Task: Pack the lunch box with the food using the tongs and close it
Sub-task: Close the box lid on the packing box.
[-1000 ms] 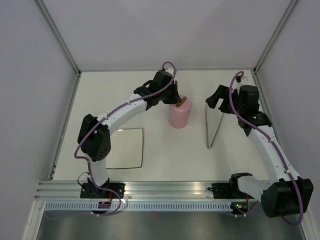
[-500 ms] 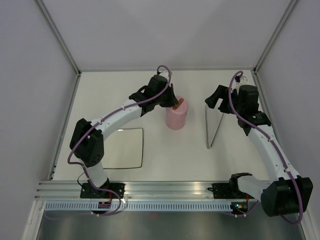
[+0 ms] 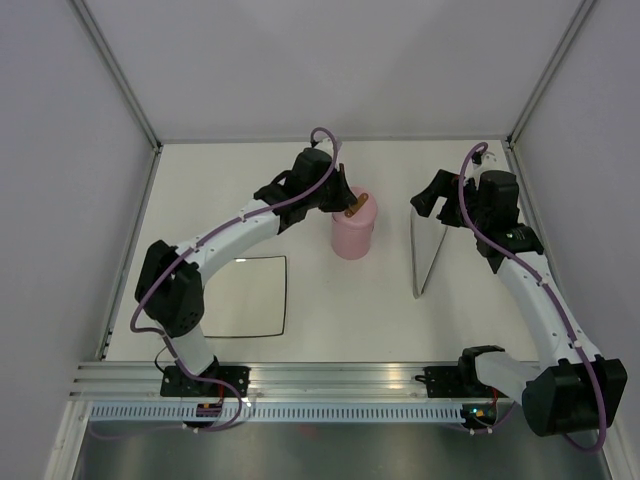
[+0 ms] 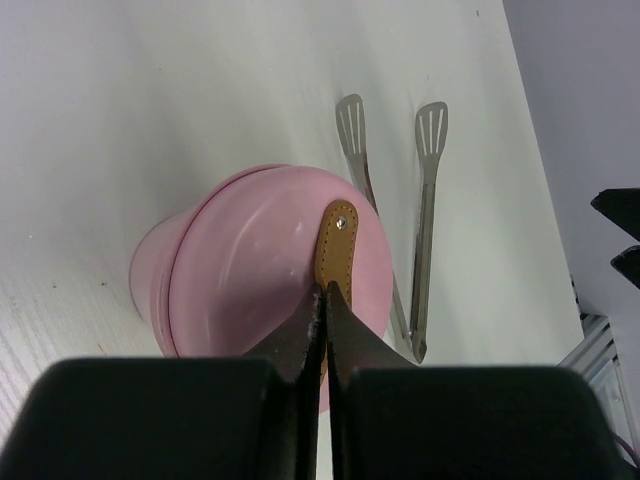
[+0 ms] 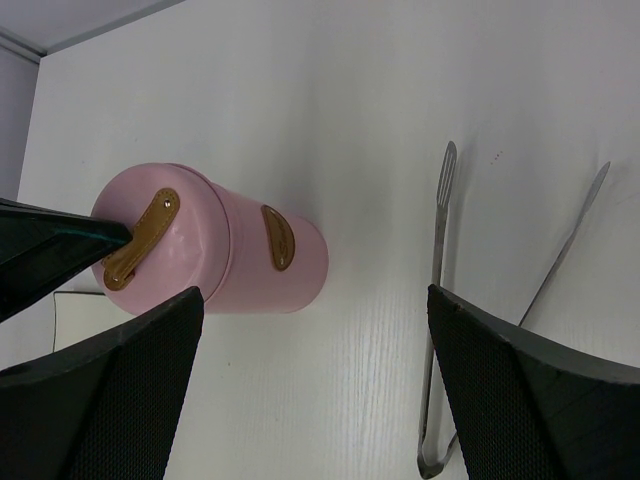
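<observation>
Top external: tongs point tips away.

A pale, off-white tabletop fills the middle of the enclosure, its faint wood grain showing in the close views. Plain grey-white panels close it in: a back wall, a left wall and a right wall, meeting at slim aluminium posts that slant up from the far corners. Along the near edge runs a ribbed aluminium rail, with a slotted white strip just below it. The light is soft and even, and shadows are weak.
</observation>
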